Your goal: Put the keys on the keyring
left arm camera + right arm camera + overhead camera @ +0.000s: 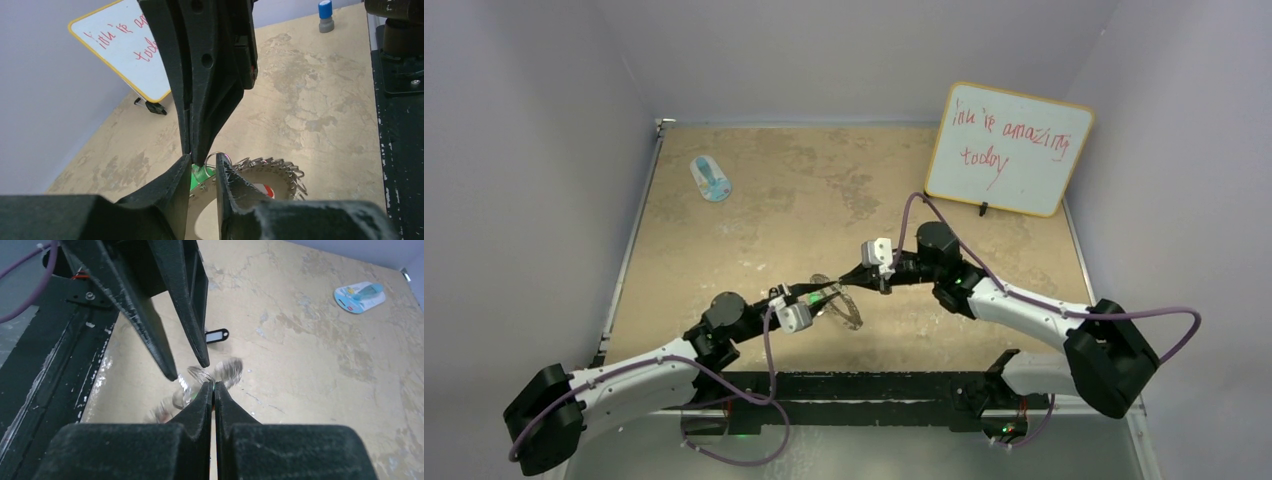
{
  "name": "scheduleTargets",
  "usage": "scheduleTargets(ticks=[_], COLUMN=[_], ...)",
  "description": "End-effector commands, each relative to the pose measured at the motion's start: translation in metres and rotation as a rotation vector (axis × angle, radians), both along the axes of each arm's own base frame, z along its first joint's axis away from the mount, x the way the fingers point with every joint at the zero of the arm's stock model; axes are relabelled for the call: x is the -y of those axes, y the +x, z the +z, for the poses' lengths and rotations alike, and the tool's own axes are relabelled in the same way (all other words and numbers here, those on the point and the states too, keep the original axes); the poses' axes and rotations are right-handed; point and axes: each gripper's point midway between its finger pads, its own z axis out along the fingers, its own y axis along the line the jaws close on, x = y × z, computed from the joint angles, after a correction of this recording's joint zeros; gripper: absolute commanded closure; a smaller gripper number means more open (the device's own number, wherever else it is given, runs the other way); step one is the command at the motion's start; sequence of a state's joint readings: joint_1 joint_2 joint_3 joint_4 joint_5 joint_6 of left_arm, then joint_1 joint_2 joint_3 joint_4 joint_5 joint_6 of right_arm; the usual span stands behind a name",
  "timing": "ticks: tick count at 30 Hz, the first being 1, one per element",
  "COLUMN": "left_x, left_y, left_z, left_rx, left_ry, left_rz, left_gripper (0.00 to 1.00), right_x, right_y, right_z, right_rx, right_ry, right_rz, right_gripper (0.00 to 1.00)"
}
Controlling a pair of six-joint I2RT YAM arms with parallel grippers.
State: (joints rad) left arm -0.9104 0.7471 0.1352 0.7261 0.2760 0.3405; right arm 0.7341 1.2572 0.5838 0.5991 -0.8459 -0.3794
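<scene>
The keyring (272,170), a flat silver ring with wire loops round its rim, is held tilted above the table (844,312). My left gripper (202,169) is slightly open around its band; it also shows in the top view (816,297). My right gripper (213,386) is shut, with a sliver of green between its tips. Its fingertips (196,157) press a green-tagged key (201,177) and its small wire ring (218,157) against the keyring's rim. A red tag (268,191) hangs behind the keyring. A black-tagged key (216,335) lies on the table. The keyring is a blur in the right wrist view (227,371).
A blue-and-white oval object (711,180) lies at the far left. A whiteboard (1009,148) stands at the far right. A blue-capped marker (325,15) stands near the black rail (874,390) along the near edge. Grey walls close in the table.
</scene>
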Motion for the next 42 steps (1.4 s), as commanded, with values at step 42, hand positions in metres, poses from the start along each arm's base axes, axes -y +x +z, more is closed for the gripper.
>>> scheduleTargets(ticks=[42], left_x=[-0.021], left_y=[0.012], left_z=[-0.003], left_rx=[-0.252], left_ry=[0.32], left_rz=[0.133], left_gripper=[0.74], right_x=[-0.04], right_y=[0.003], right_z=[0.035], right_rx=[-0.092], right_ry=[-0.23], right_rz=[-0.128], right_gripper=[1.0])
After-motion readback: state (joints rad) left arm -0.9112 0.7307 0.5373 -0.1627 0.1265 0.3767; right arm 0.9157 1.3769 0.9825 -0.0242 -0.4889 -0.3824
